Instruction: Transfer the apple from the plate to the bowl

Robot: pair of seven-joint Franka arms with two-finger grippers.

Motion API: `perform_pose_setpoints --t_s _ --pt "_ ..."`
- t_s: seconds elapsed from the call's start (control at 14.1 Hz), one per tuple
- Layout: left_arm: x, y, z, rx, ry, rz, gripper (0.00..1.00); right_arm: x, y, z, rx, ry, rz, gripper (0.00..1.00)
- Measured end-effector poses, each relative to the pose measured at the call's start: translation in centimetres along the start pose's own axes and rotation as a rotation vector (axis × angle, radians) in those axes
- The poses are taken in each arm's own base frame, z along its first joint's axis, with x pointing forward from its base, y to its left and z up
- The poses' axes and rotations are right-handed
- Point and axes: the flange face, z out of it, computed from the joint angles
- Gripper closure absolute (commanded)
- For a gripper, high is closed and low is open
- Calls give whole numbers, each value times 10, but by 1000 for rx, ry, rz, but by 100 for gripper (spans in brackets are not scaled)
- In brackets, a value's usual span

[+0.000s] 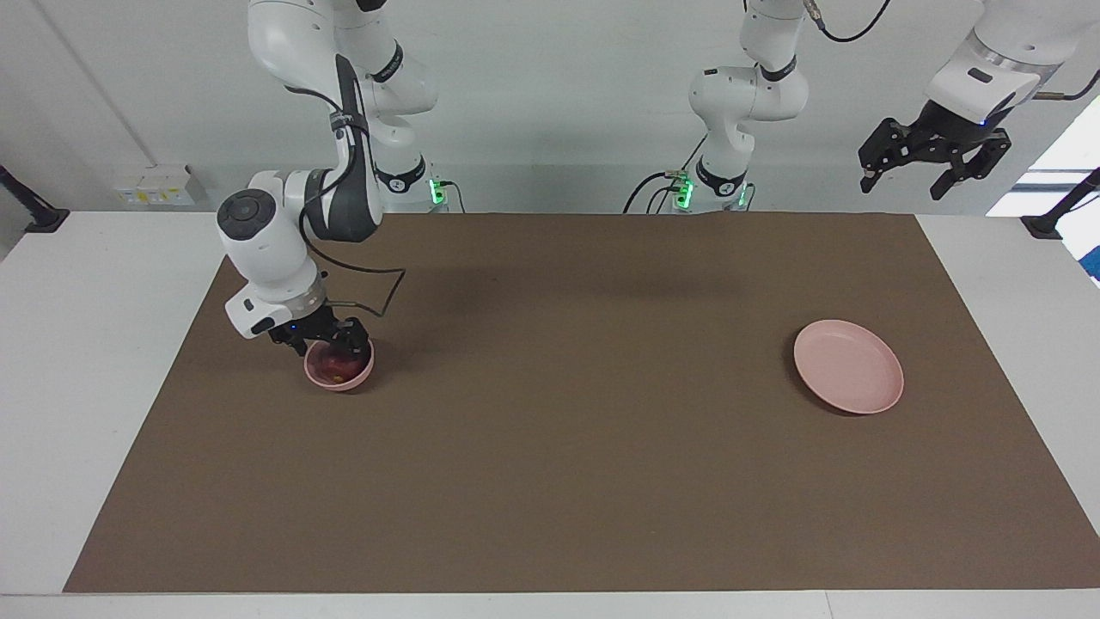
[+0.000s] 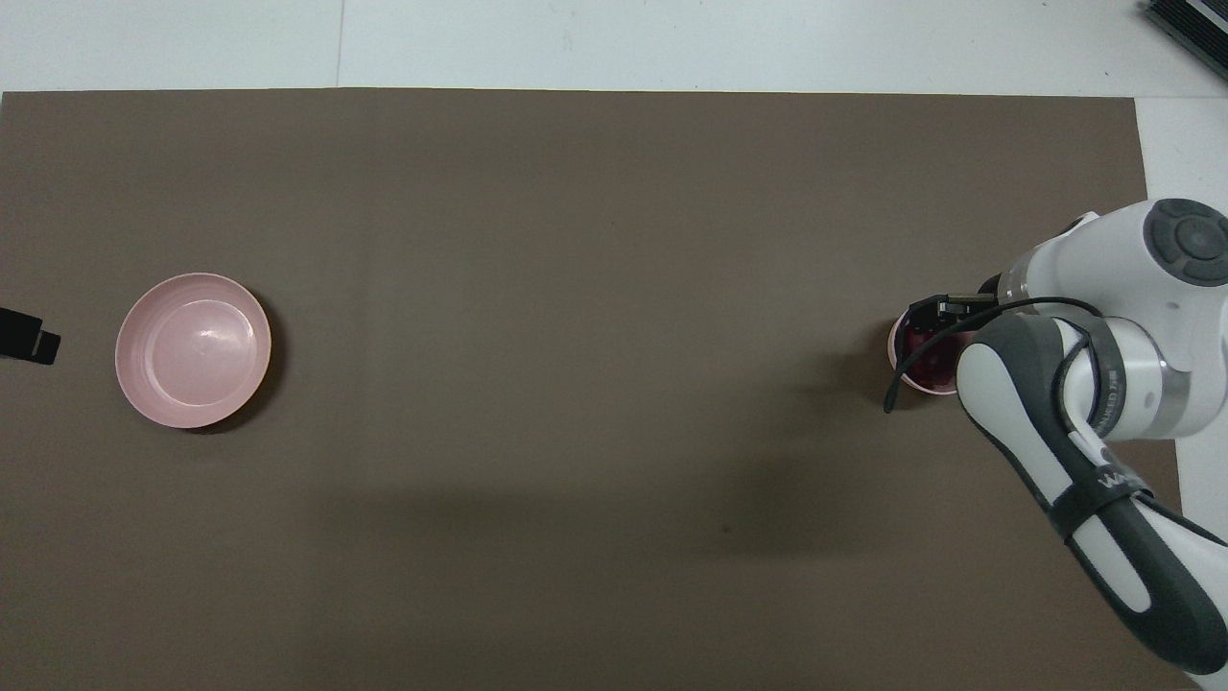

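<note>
Right gripper (image 1: 322,335) just over the bowl (image 1: 339,372), at the rim's robot-side edge, fingers spread apart and clear of the apple (image 1: 333,366), gripping nothing. Apple seated down inside the bowl, dark red, filling most of the bowl's inside. In the overhead view, same gripper (image 2: 945,309) seen at the bowl's (image 2: 907,369) rim, with the apple (image 2: 929,358) partly covered by the arm's grey forearm and a loop of black cable. Bowl placed on the brown mat (image 1: 550,447) toward the right arm's end of the table, upright. Plate (image 1: 848,366) lying flat on the same mat toward the left arm's end, well apart from the bowl, nothing on it; shown in the overhead view too (image 2: 193,349). Left gripper (image 1: 932,155) held high in the air at the left arm's end, above the table's edge near the mat's corner, fingers spread wide and holding nothing, arm waiting.
</note>
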Motion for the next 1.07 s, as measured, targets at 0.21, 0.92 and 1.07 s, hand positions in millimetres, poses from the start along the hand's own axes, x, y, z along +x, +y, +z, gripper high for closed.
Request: perform_pose_setpoints --t_s 0.21,0.92,1.07 --pt "0 0 0 0 0 0 0 -5 1 -57 3 7 9 0" --pt "0 0 0 0 -1 0 0 -80 18 -263 14 14 24 0" --pt "0 0 0 0 -1 0 0 -88 20 -296 15 22 28 0"
